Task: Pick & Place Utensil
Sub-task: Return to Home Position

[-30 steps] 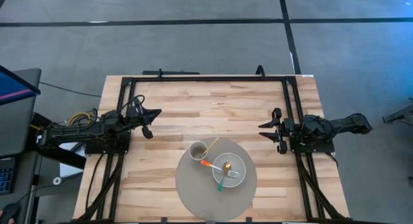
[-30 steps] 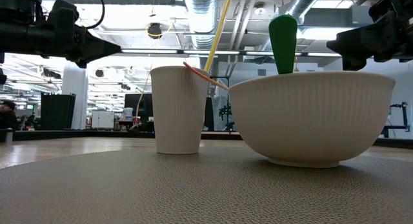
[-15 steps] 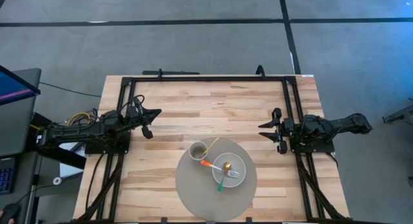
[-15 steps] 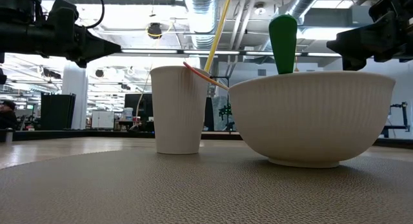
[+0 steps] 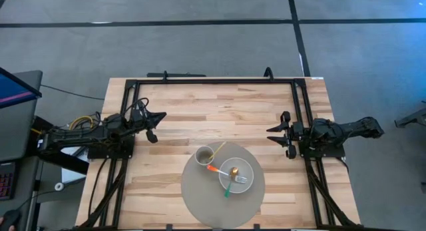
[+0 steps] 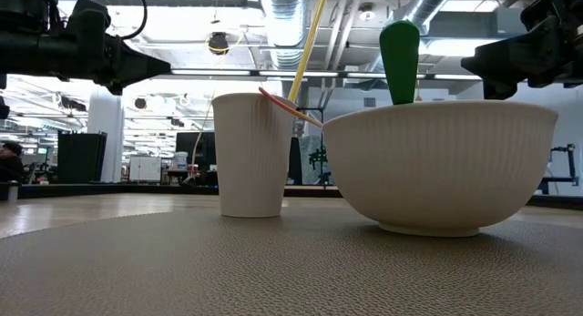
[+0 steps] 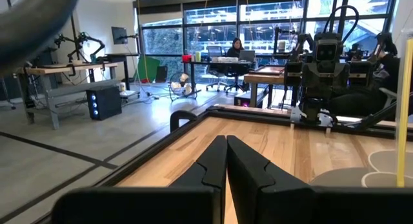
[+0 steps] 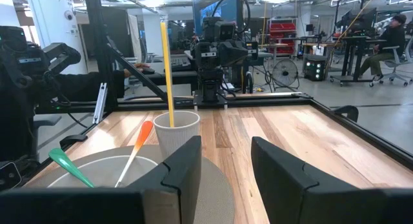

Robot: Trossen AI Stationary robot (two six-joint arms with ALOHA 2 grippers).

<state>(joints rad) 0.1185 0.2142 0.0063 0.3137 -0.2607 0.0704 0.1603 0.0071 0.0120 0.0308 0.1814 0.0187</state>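
A white ribbed bowl (image 5: 236, 176) sits on a round grey mat (image 5: 200, 198) at the table's near middle. In it lie an orange-handled fork and a green-handled spoon with a gold bowl (image 5: 221, 170); their handles lean on the rim. A white cup (image 5: 204, 155) beside it holds a yellow straw (image 8: 167, 69). My left gripper (image 5: 163, 116) hovers shut over the table's left side. My right gripper (image 5: 269, 134) hovers open over the right side. Both are far from the bowl.
A black frame (image 5: 213, 80) runs around the wooden table's far, left and right sides. Bare wood lies between the two grippers and beyond the mat. People sit at desks in the room behind, seen in the wrist views.
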